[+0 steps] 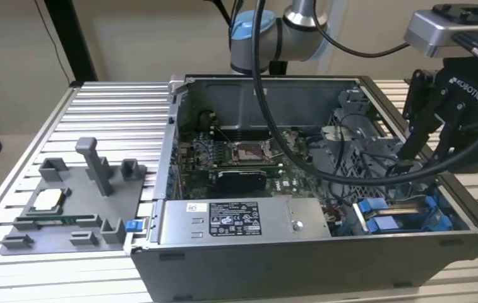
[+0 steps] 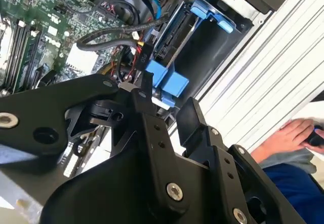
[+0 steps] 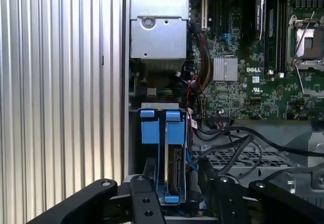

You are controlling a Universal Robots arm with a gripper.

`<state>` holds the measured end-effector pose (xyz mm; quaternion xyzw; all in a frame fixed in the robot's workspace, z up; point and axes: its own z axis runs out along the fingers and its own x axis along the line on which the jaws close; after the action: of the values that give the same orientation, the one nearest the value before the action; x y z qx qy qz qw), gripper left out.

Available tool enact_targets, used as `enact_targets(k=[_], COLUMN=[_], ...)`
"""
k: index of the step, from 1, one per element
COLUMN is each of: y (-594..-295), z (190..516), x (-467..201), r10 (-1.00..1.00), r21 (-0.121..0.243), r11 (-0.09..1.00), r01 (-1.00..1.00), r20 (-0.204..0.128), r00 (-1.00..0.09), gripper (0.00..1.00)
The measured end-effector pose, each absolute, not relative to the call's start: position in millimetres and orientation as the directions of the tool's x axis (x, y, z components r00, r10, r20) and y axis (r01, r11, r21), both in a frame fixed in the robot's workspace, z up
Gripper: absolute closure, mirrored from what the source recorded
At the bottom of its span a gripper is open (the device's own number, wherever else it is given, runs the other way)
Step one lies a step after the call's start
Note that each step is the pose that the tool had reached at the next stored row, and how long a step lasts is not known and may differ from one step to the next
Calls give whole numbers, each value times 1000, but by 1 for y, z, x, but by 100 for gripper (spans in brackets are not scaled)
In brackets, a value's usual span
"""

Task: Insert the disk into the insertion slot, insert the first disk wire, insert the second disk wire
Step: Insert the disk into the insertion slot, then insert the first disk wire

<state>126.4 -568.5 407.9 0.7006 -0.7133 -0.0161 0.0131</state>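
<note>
The gripper (image 1: 420, 154) hangs over the insertion slot (image 1: 407, 211) at about four o'clock of the open computer case (image 1: 306, 265). The case lies on its side on the slatted worktop (image 1: 112, 120), so the slot can be reached from above. In the first wrist view the disk (image 3: 174, 171) stands on edge inside that slot. The tabs of its blue carrier frame (image 3: 159, 128) face the power-supply box (image 3: 157, 36), which sits at six o'clock of the case. The disk sits low enough that I judge the first step done. The fingers (image 3: 208, 181) are parted wide and straddle the disk, one on each flat side. They seem to carry nothing, though whether a pad brushes the carrier is hard to tell. Loose black cables (image 3: 238, 135) lie just beside the slot, toward the motherboard (image 3: 253, 82), handy to the drive's connector end. A person's hand (image 2: 296, 133) rests well apart, beyond the case wall.
</note>
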Motion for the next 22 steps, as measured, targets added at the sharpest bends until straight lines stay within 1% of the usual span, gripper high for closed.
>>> enact_targets(k=[9, 22], y=[-562, -560], z=[401, 392], x=[129, 136], r10=[-1000, -998], r21=[39, 39], r11=[3, -3], r01=[-999, -999], r20=[-14, -63], r00=[-3, 1], gripper=[0, 0])
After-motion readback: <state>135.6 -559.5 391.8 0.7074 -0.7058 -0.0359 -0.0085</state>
